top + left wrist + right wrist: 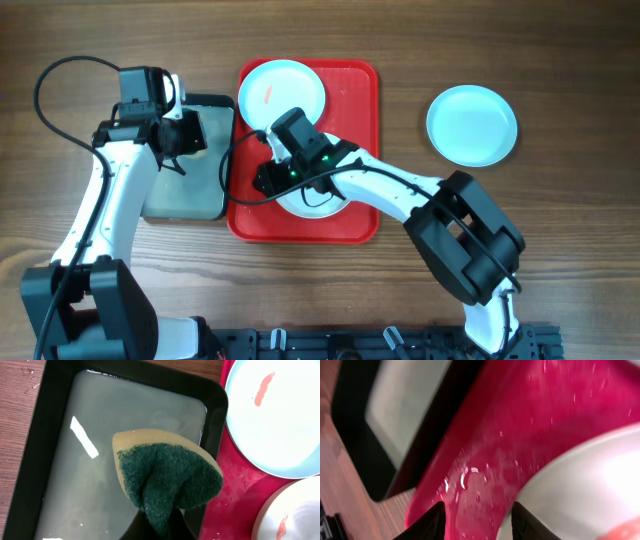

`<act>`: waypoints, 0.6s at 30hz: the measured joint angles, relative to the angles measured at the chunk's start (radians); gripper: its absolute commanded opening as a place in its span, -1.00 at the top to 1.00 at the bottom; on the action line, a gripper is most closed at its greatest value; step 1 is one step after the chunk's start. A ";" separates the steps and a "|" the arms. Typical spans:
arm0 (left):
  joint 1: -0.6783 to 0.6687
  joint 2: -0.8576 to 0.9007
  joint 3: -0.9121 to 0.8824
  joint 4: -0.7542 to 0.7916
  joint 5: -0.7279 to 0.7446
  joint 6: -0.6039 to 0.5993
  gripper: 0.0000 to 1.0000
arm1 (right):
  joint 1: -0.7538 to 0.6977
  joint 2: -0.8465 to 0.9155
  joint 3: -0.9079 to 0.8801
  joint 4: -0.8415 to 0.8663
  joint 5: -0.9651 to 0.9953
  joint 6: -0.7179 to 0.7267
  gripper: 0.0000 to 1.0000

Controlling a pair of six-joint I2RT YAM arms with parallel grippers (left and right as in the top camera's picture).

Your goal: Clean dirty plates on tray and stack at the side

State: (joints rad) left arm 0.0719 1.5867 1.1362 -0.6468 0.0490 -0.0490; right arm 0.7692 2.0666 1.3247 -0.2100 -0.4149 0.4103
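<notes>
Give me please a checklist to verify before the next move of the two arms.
1. Left pincer shut on yellow-green sponge: ok.
2. Sponge above black-rimmed metal pan of water: ok.
3. Right pincer open beside white round plate on red plastic tray: ok.
4. Pale turquoise round plate on tray clean: not ok, red smear.
5. White plate clean: not ok, smear.
6. Sponge wet: cannot tell.
</notes>
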 measured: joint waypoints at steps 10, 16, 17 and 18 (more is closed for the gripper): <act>0.000 0.000 0.000 -0.002 0.000 0.000 0.92 | -0.002 0.000 0.000 0.042 0.028 0.032 0.18; 0.000 0.000 0.000 -0.004 0.000 0.000 0.92 | -0.002 0.000 0.000 0.009 0.156 0.073 0.21; 0.000 0.000 0.000 -0.004 0.000 0.000 0.92 | -0.002 0.000 0.000 0.010 0.172 0.084 0.18; 0.000 0.000 0.000 -0.003 0.000 0.000 0.92 | -0.002 0.000 0.000 0.010 0.189 0.097 0.17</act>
State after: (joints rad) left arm 0.0719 1.5867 1.1362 -0.6502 0.0490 -0.0490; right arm 0.7670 2.0666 1.3251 -0.2005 -0.2256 0.5076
